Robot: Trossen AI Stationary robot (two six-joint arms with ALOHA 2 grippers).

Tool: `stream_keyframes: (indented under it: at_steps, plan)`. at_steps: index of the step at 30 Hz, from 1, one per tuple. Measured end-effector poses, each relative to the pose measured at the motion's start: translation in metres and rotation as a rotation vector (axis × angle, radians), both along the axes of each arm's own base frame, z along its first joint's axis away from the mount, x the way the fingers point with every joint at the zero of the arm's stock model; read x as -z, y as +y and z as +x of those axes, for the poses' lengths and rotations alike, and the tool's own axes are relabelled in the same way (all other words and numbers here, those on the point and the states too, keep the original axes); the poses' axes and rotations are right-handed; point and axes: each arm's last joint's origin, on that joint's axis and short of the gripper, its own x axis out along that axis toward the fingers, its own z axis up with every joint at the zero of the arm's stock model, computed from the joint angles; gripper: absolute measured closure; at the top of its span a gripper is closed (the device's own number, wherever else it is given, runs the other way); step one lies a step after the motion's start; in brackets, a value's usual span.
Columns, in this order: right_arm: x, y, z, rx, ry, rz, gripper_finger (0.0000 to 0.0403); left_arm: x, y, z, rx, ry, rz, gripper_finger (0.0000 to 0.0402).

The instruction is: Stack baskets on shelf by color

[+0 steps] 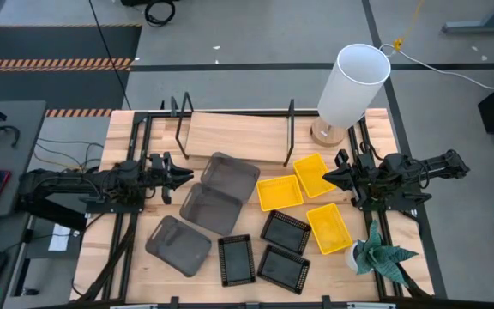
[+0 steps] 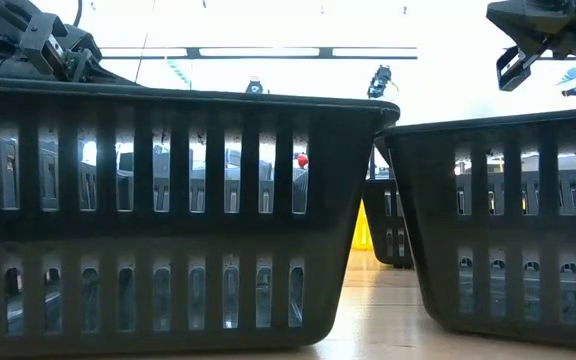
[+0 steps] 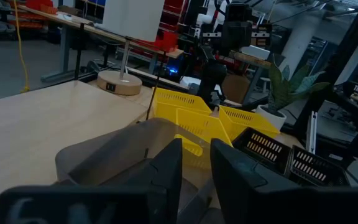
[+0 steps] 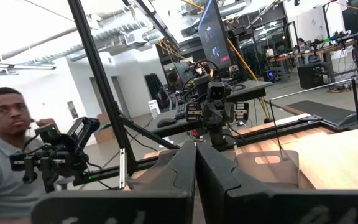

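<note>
black baskets (image 2: pixel 168 220) fill low view, cropped

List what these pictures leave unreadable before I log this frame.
- Low view: two black baskets fill the frame, hiding the shelf and the other baskets.
- Right wrist view: the fingers hide the table below.

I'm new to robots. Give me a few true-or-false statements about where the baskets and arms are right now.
1. The wooden shelf has no baskets on it. True.
2. All three yellow baskets are stacked together. False: they lie separately on the table.
3. The right gripper has its fingers shut. True.
4. The left gripper is carrying a black basket. False: it holds nothing, beside the grey baskets.
5. A white cylinder stands by the shelf's end. True.
</note>
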Motion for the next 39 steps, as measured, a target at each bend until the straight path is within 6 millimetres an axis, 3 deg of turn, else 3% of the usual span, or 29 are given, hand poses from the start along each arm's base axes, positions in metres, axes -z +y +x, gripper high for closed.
stream_keyframes:
  at_steps: [39]
  plan:
    - [-0.0051, -0.0015, -0.0011, 0.052, -0.055, -0.041, 0.0385, 0.0001, 0.0000, 0.0000, 0.000, 0.000, 0.000, 0.0310]
